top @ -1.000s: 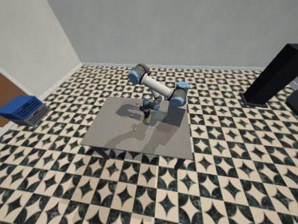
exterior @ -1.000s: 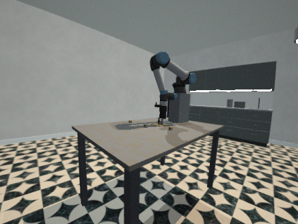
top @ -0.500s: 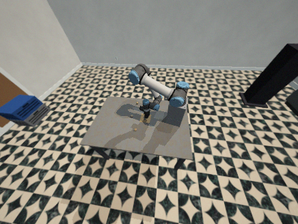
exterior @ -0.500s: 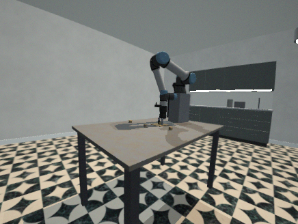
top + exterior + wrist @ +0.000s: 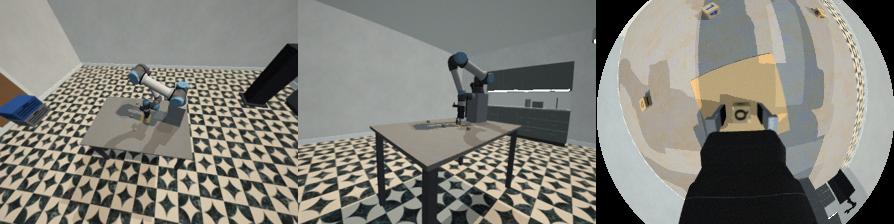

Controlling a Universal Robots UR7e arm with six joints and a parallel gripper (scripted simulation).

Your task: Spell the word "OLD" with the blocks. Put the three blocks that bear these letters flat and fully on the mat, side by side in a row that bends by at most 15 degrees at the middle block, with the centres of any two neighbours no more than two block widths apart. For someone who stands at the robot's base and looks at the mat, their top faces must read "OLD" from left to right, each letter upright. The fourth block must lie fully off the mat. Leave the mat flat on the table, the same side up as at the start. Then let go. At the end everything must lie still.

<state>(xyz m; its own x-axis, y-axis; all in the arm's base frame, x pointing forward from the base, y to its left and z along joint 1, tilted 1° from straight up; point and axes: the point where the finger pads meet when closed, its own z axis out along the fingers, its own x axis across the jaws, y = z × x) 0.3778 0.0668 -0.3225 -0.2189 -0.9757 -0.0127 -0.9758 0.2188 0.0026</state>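
Note:
My gripper (image 5: 147, 117) (image 5: 458, 122) (image 5: 741, 110) is open, low over the tan mat (image 5: 149, 120) (image 5: 738, 80). Between its spread fingers is a wooden block (image 5: 741, 114) with a dark round letter on top, O or Q; I cannot tell whether the fingers touch it. It appears over the mat's near part. A block with blue marks (image 5: 711, 10) lies off the mat at the top of the wrist view. Another block (image 5: 645, 102) lies off the mat at the left, and another (image 5: 818, 13) at the top right. Their letters are not clear.
The grey-brown table (image 5: 102, 131) (image 5: 435, 143) bears everything. The robot's grey pedestal (image 5: 477, 107) stands at the table's edge. The arm casts broad shadows over the mat and table. In the top view the three loose blocks are spread out beyond the mat.

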